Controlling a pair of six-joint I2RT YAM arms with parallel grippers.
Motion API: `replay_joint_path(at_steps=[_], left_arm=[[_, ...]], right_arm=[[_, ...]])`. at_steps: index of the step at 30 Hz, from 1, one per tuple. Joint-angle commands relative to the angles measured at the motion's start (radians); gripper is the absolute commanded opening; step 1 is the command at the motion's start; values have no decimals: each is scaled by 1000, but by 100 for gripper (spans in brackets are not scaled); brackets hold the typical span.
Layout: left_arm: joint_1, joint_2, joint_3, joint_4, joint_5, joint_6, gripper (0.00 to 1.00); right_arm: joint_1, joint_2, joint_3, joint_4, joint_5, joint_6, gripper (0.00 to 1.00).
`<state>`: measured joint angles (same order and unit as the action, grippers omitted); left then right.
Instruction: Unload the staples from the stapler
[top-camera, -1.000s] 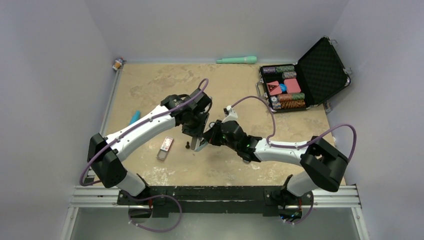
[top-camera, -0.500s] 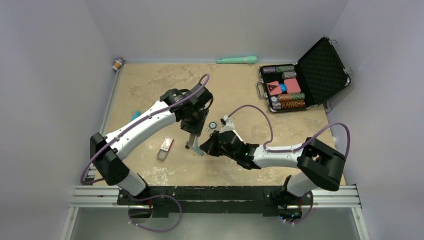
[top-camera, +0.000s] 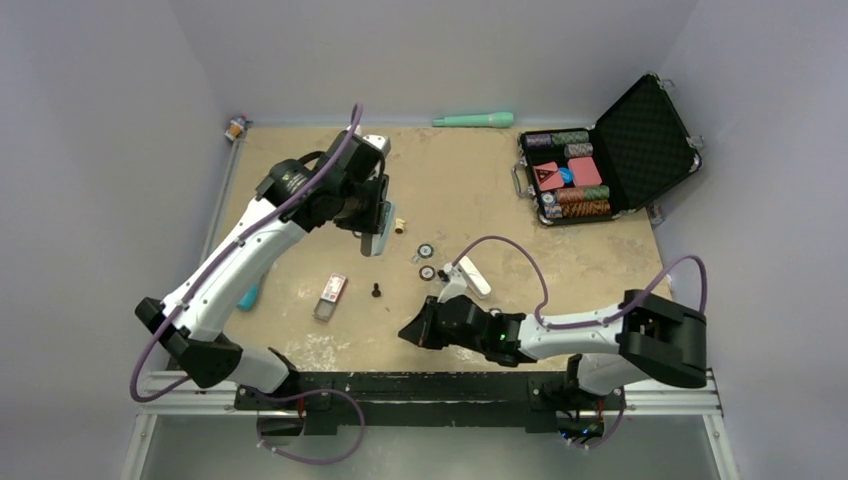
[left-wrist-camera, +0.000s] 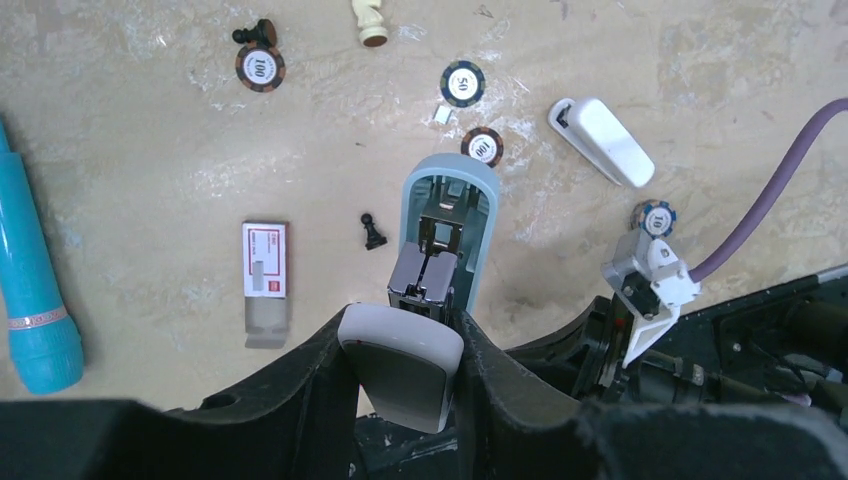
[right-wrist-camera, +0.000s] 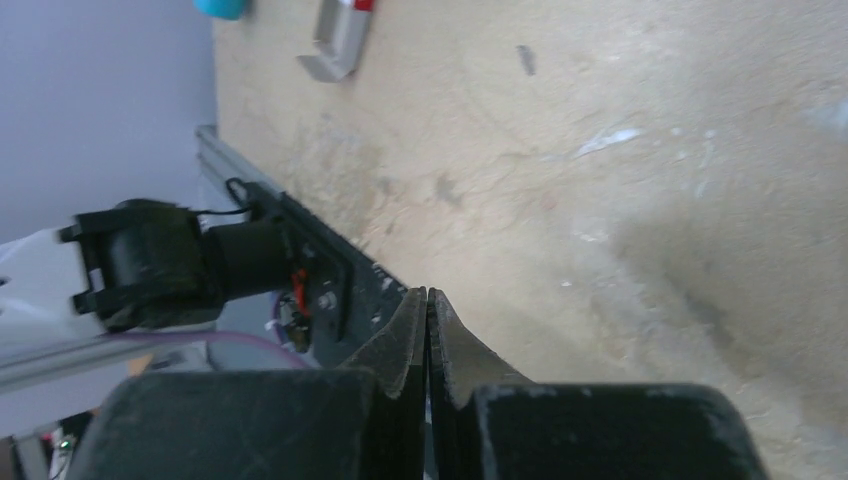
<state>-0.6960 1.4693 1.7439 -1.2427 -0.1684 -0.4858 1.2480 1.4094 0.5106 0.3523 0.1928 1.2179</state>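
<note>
My left gripper (top-camera: 375, 228) is shut on the pale-blue stapler (top-camera: 378, 222) and holds it above the table. In the left wrist view the gripper (left-wrist-camera: 405, 350) clamps the stapler's pale end, and the stapler (left-wrist-camera: 478, 235) hangs open with its metal magazine showing. A white oblong object (top-camera: 475, 278) lies apart on the table; it also shows in the left wrist view (left-wrist-camera: 602, 142). My right gripper (top-camera: 410, 332) is shut and empty, low near the table's front edge; in the right wrist view (right-wrist-camera: 427, 302) its fingers meet over bare table.
A staple box (top-camera: 331, 296) and a black pawn (top-camera: 376, 290) lie below the stapler. Poker chips (top-camera: 426, 252) and a cream chess piece (top-camera: 398, 222) lie mid-table. A blue tube (top-camera: 248, 295) lies left. An open chip case (top-camera: 600, 150) stands back right, a mint-green stick (top-camera: 473, 119) at the back.
My left arm has lifted the stapler and carried it back and left. My right arm has drawn back from the stapler toward the front edge.
</note>
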Motion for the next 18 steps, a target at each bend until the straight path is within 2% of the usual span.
replay_joint_path(at_steps=[1, 5, 7, 8, 11, 15, 18], left_arm=[[-3, -132, -62, 36, 57, 0, 0], [-2, -261, -189, 118, 125, -26, 0], [0, -316, -254, 152, 177, -37, 0], [-2, -342, -282, 176, 217, -39, 0], [-1, -431, -367, 254, 309, -52, 0], [-2, -532, -446, 340, 422, -82, 0], [-2, -586, -478, 408, 523, -119, 0]], right_arm=[[43, -135, -18, 36, 59, 17, 4], [77, -279, -43, 45, 61, -34, 50], [91, -354, -62, 55, 62, -53, 67], [98, -393, -74, 67, 65, -64, 73], [105, -499, -118, 117, 51, -94, 81], [105, -606, -169, 224, 8, -150, 82], [105, -641, -165, 244, -2, -178, 82]])
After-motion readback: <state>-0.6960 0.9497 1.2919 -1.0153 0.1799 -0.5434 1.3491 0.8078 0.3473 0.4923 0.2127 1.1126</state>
